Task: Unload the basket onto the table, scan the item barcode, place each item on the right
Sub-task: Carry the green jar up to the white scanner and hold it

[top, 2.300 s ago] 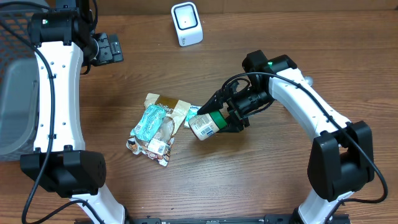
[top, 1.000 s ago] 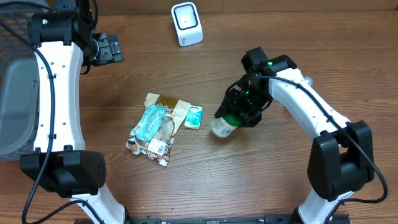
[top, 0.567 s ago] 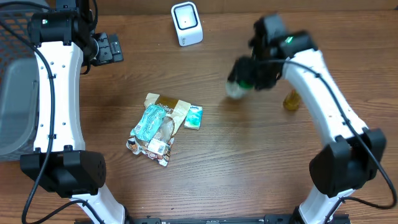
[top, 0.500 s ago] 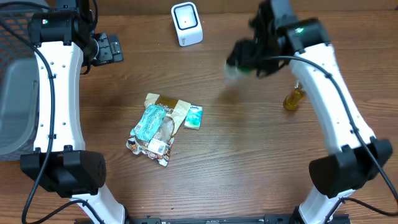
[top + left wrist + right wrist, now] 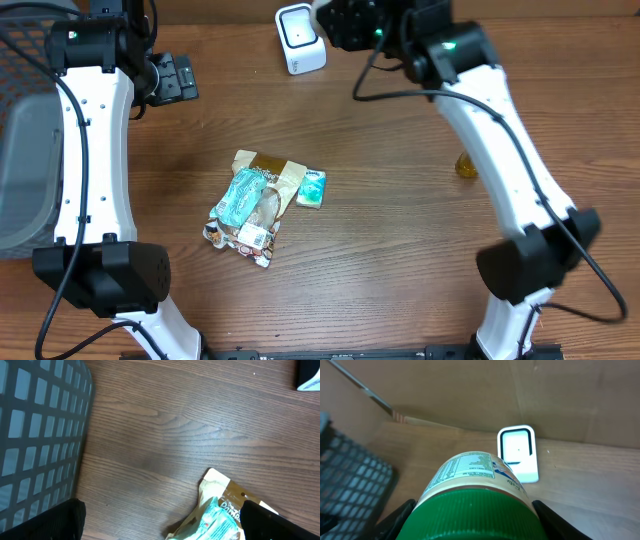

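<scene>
- Right gripper point(image 5: 472, 519): fingers part-way closed, clamped on the two sides of a green-lidded jar point(image 5: 470, 485). The lid end faces the wrist camera and the nutrition label is turned up.
- The jar is held off the table, just right of the white barcode scanner point(image 5: 300, 38). Its far end is aimed toward the scanner face, with no contact.
- Left gripper point(image 5: 172, 78): fingers spread as wide as they go, nothing between them. It sits well left of the scanner, beside the wire basket point(image 5: 22, 120).
- A pile of snack packets point(image 5: 250, 205) lies on the wooden table point(image 5: 400, 260), well apart from the scanner on the robot's side.
- A small teal packet point(image 5: 312, 188) touches the right edge of that pile.
- A small yellow bottle point(image 5: 467, 163) is well right of the scanner; details too small to read.
</scene>
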You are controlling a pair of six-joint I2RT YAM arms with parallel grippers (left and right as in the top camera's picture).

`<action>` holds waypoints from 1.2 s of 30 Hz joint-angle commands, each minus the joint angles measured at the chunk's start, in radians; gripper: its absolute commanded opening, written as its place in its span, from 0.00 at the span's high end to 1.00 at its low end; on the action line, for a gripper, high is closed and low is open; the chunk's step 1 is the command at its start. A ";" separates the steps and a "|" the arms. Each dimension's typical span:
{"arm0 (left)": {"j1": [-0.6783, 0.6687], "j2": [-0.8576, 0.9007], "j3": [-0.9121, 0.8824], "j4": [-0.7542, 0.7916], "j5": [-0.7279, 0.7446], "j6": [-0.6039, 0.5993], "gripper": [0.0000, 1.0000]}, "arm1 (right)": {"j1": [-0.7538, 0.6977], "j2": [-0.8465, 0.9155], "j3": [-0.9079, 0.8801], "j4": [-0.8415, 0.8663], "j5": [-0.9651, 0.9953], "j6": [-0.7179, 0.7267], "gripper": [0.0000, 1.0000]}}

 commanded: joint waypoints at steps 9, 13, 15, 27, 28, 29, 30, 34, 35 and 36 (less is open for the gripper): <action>0.003 -0.016 0.013 0.002 -0.002 -0.010 0.00 | 0.006 0.290 -0.016 0.425 0.069 -0.005 0.88; 0.003 -0.016 0.013 0.002 -0.002 -0.010 0.00 | 0.006 0.360 -0.016 0.573 0.089 -0.004 0.88; 0.003 -0.016 0.013 0.002 -0.002 -0.010 0.00 | 0.006 0.393 -0.016 0.645 0.143 -0.004 0.89; 0.003 -0.016 0.013 0.002 -0.002 -0.010 0.00 | 0.028 0.500 -0.016 0.931 0.192 -0.004 0.91; 0.003 -0.016 0.013 0.002 -0.002 -0.010 0.01 | 0.036 0.514 -0.016 0.943 0.226 -0.005 0.92; 0.003 -0.016 0.013 0.002 -0.002 -0.010 0.01 | 0.044 0.523 -0.016 0.945 0.269 -0.005 0.91; 0.003 -0.016 0.013 0.002 -0.002 -0.010 0.01 | 0.047 0.528 -0.016 0.950 0.286 -0.005 0.91; 0.003 -0.016 0.013 0.002 -0.002 -0.010 0.01 | 0.051 0.547 -0.016 0.968 0.297 -0.005 0.91; 0.003 -0.016 0.013 0.002 -0.002 -0.010 0.01 | 0.051 0.548 -0.016 0.972 0.297 -0.005 0.91; 0.003 -0.016 0.013 0.002 -0.002 -0.010 0.00 | 0.051 0.558 -0.016 0.978 0.300 -0.005 0.91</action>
